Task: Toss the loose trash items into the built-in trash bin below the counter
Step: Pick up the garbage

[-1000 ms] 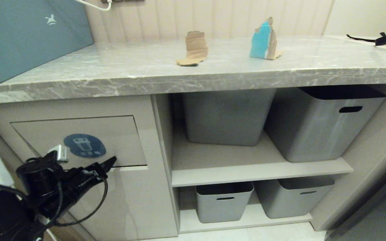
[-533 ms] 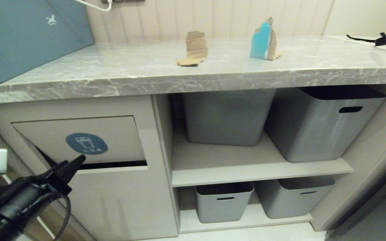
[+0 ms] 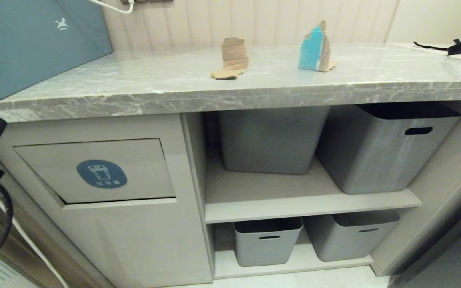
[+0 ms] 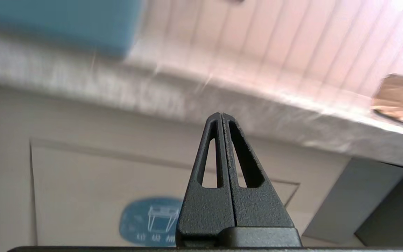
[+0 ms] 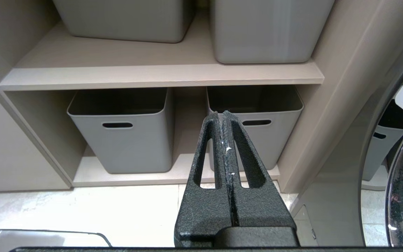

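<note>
Jaws pressed together, empty, on the left gripper (image 4: 221, 117)
It has withdrawn upward from the beige tilting bin flap (image 3: 94, 170), which has swung closed

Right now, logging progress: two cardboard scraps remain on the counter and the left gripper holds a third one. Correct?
Not quite. The left gripper is shut on nothing, as the left wrist view shows. The brown scrap and blue-faced scrap do remain on the counter.
</note>
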Robot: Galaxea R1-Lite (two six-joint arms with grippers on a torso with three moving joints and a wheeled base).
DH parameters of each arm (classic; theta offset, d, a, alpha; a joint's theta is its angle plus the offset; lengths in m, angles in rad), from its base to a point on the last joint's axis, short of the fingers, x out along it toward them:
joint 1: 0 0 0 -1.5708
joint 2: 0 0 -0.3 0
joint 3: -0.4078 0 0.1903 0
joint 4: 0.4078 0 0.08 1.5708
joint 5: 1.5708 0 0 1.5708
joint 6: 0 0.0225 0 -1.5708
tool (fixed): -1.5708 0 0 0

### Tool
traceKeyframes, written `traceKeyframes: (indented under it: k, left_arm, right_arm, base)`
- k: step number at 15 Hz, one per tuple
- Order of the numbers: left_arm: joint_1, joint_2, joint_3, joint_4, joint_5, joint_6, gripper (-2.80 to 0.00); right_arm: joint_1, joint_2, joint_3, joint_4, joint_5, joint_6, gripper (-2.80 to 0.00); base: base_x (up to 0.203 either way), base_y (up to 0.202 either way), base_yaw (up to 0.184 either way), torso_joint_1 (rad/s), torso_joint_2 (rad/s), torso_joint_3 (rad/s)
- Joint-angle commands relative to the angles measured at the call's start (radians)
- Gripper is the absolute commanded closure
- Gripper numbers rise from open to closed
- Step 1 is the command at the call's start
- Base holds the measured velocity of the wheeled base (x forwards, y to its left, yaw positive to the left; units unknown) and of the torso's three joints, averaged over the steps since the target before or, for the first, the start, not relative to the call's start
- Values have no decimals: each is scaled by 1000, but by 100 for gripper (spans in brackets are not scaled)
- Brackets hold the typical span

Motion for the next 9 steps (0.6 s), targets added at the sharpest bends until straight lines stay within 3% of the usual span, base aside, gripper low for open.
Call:
traceKeyframes:
  k: [1,5,9]
  left_arm:
    - [10,-153,-24,189,-38,25,0]
    - [13,-468,124,701,-77,177,0]
    - [11,-839,217,1171,4,262,0]
  right_arm:
    - [0,1,0,1,-1,3,0]
    - [0,1,0,0,-1,2,0]
    - [0,1,0,1,-2,6,0]
  base:
    - [0,0,0,0,0,0]
    - [0,0,0,0,0,0]
    - [0,0,0,0,0,0]
